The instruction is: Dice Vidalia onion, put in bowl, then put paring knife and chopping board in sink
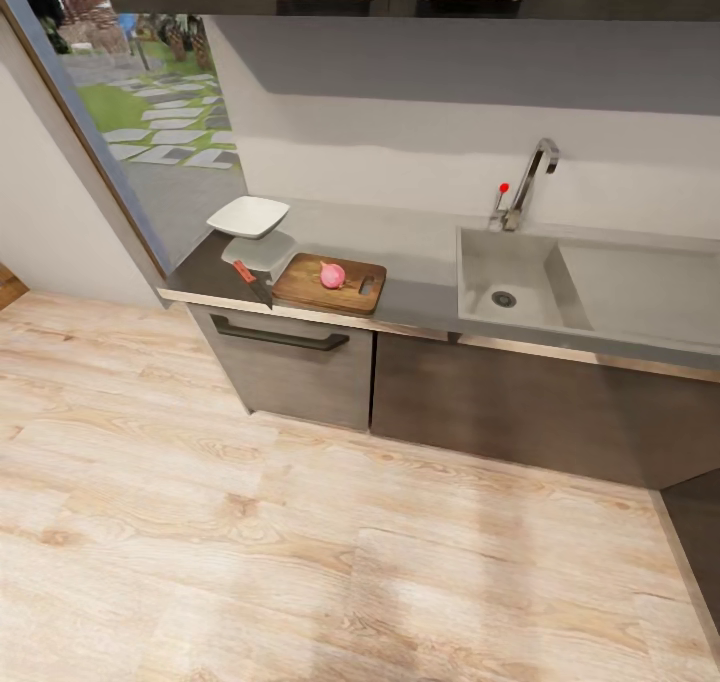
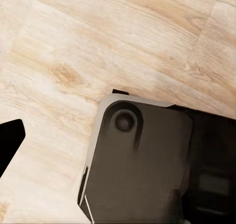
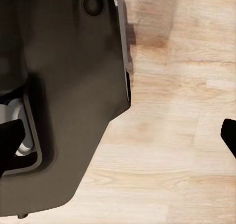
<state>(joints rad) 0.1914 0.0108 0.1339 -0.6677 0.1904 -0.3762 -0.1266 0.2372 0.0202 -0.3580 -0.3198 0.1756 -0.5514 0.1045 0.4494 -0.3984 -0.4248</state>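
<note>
While the robot stands back on the wooden floor (image 1: 300,552), the head view has the whole worktop laid out. The Vidalia onion (image 1: 332,275) sits whole on the chopping board (image 1: 330,284), so it is out of the sink (image 1: 505,280) already and the dicing has yet to begin. The paring knife (image 1: 254,282) lies just beside the board's left edge, orange-red handle pointing towards the white bowl (image 1: 248,216), dark blade towards the front edge of the countertop (image 1: 420,282). The bowl seems to rest on a pale block just behind the knife.

Both wrist views look down past dark robot bodywork to the floorboards. A dark fingertip shows at one edge of the left view and at both edges of the right, so the right gripper stands open, but how wide the left one stands, or whether it carries anything, cannot be told.

The step in hand looks like the approach for the knife. Done well, the base rolls in square to the board, close enough that an arm reaches without stretching. The grasp should take the handle, not the blade, coming from above and clear of the bowl. The onion is round and free, so any knock to the board may send it rolling.
</note>
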